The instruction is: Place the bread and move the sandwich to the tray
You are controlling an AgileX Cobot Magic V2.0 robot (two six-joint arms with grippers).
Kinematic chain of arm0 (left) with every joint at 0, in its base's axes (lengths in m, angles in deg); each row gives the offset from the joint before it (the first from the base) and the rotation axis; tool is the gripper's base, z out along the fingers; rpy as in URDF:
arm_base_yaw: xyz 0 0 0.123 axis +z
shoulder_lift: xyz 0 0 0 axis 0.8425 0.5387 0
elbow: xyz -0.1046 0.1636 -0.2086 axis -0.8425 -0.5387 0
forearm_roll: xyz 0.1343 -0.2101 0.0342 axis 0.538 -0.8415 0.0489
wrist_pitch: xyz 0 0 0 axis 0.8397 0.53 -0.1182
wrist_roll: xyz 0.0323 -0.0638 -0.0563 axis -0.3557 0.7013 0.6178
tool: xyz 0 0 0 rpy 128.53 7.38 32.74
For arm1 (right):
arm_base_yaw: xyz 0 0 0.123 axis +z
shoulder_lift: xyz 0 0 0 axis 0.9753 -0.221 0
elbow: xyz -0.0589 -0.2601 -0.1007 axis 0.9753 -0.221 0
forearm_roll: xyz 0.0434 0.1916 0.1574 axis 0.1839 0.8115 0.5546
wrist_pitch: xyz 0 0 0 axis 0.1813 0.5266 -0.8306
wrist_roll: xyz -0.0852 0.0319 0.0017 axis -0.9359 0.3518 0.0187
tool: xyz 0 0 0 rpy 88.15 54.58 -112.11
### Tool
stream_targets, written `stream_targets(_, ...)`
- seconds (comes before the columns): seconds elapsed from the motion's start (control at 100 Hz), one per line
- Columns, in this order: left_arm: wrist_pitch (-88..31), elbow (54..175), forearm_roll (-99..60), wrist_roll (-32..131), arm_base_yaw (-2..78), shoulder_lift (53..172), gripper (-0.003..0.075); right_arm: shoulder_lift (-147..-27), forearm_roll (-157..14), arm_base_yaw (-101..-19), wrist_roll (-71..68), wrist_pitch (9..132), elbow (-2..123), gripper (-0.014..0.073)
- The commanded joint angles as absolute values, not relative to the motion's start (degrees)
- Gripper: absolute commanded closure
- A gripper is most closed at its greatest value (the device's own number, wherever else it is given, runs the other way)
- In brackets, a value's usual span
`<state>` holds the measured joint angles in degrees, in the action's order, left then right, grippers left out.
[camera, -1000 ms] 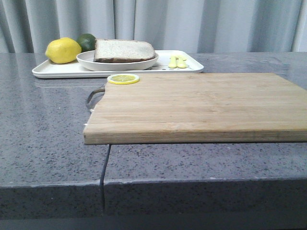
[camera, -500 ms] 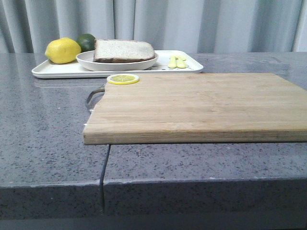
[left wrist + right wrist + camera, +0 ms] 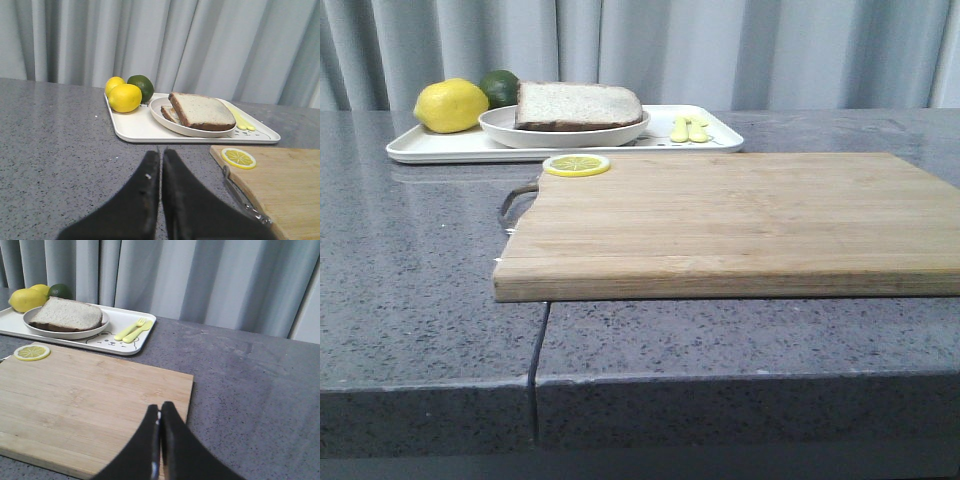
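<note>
- The tray [image 3: 430,148] lies at the far left of the grey stone table [image 3: 420,300], in front of a pale curtain [image 3: 720,50].
- On the tray sits a round white plate [image 3: 500,128], and on the plate lies the sandwich [image 3: 578,104]; its top layer is the bread [image 3: 202,110], a pale speckled slice with a dark crust.
- In the left wrist view a second slice [image 3: 169,114] pokes out under the top one; no filling shows between them from any view.
- Beside the plate, at the tray's left end, rest a lemon [image 3: 452,105] and a lime [image 3: 502,86]; the left wrist view shows a second lemon [image 3: 114,83] behind the first.
- A small yellow fork and spoon [image 3: 132,330] lie on the tray's right part, near the plate.
- A wooden cutting board [image 3: 740,220] lies nearer the robot, just in front of the tray, with a metal handle [image 3: 513,205] at its left edge.
- A lemon slice [image 3: 577,165] sits on the board's far left corner.
- The left gripper [image 3: 160,165] hangs over bare table to the left of the board, fingers pressed together with nothing between them.
- The right gripper [image 3: 160,415] hangs over the board's near right part, fingers likewise together and empty.
</note>
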<state>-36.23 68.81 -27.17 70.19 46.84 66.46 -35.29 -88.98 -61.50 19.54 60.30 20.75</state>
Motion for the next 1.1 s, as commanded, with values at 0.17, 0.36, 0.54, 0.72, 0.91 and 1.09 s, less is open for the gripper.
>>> stream_targets(0.17, -39.74, 70.17, -27.46, 70.12, 46.39, 66.90, 0.0739, -35.83, -89.67, -61.78, 19.15, 65.29, 22.00, 0.0710)
stream_targets(0.36, -39.42, 68.81, -14.47, 70.12, 46.39, 66.72, 0.0739, -35.83, -89.67, -61.78, 19.15, 65.29, 22.00, 0.0710)
stream_targets(0.54, -38.70, 63.45, 3.53, 81.79, 47.88, 65.32, 0.0739, -35.83, -89.67, -61.78, 19.15, 65.29, 22.00, 0.0710)
stream_targets(0.72, -38.70, 57.78, 5.56, 88.52, 50.71, 60.32, 0.0739, -35.83, -89.67, -61.78, 19.15, 65.29, 22.00, 0.0710)
stream_targets(0.91, -36.64, 56.01, 7.28, 88.84, 53.39, 56.21, 0.0739, -35.83, -89.67, -61.78, 19.15, 65.29, 22.00, 0.0710)
stream_targets(1.09, -36.25, 56.01, 7.55, 88.84, 53.97, 54.97, 0.0739, -35.83, -89.67, -61.78, 19.15, 65.29, 22.00, 0.0710)
